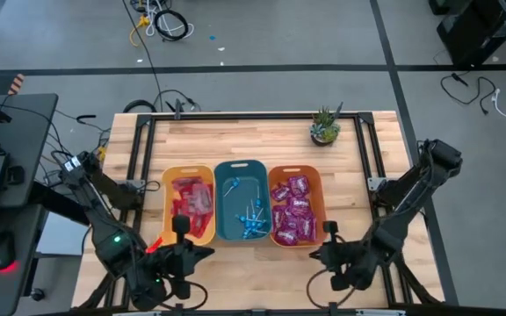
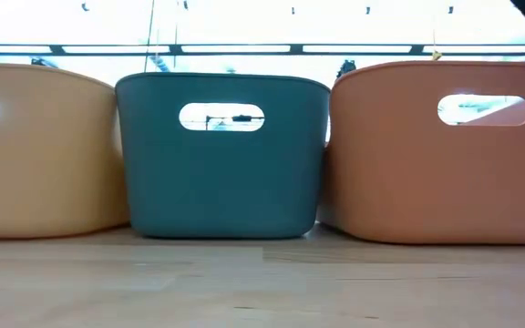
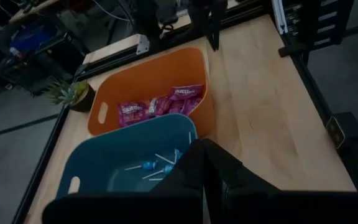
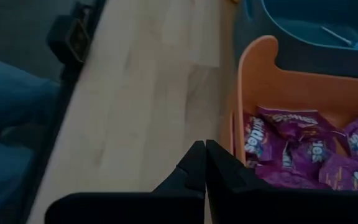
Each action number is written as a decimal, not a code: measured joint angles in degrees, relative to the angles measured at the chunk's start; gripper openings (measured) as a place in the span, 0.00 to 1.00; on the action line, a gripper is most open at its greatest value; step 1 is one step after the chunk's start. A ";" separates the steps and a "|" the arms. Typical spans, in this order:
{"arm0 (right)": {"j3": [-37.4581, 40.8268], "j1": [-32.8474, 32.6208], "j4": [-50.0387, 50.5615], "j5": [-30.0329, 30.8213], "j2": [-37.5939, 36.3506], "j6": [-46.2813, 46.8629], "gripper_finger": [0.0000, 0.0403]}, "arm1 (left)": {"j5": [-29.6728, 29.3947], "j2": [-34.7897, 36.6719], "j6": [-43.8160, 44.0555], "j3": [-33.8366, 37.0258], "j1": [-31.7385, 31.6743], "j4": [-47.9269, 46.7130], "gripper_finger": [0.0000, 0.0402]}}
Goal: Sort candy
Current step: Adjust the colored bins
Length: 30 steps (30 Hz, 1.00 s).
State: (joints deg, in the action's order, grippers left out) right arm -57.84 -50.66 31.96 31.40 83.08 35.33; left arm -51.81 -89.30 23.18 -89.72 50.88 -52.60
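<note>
1. Two grippers sit at the near table edge: the left gripper (image 1: 180, 230) just before the yellow bin (image 1: 167, 180), the right gripper (image 1: 330, 230) by the orange bin's (image 1: 316, 175) near corner. Both have their jaws fully closed and hold nothing.
2. Three bins stand side by side mid-table, each with one kind of candy: red packets (image 1: 191, 200) in the yellow bin, blue lollipops (image 1: 253, 221) in the teal bin (image 1: 240, 164), purple packets (image 1: 293, 211) in the orange bin.
3. No loose candy shows on the table (image 1: 235, 136); sorting looks finished.
4. At the far edge stands a potted plant (image 1: 325, 127).
</note>
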 joint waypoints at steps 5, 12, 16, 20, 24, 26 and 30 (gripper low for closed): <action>0.00 2.28 0.02 -0.20 2.27 -0.61 0.00 | -0.28 0.00 1.77 0.01 0.90 -0.02 0.00; 0.00 4.23 0.31 -0.16 2.32 -0.90 0.00 | -0.24 -0.60 3.02 0.01 1.70 -0.37 0.00; 0.00 5.00 -1.35 -1.72 4.34 -2.62 0.00 | -0.24 -1.54 3.41 0.01 2.05 -1.53 0.00; 0.00 5.74 -1.40 -2.12 5.88 -2.29 0.00 | -0.44 -2.18 3.66 0.01 2.07 -1.54 0.00; 0.02 6.64 -1.19 -1.71 5.79 -2.10 0.00 | -0.15 -2.25 4.52 0.01 2.07 -1.67 0.00; 0.02 7.01 -0.87 -1.08 5.69 -2.10 0.00 | -0.06 -2.25 4.52 0.01 2.07 -1.78 0.00; 0.02 7.69 -1.00 -1.03 5.62 -2.27 0.00 | -0.07 -2.25 4.55 0.01 2.07 -1.76 0.00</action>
State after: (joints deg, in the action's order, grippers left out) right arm -57.82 -42.97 30.96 30.37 88.71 33.06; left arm -51.88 -91.55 27.73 -89.71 52.95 -54.36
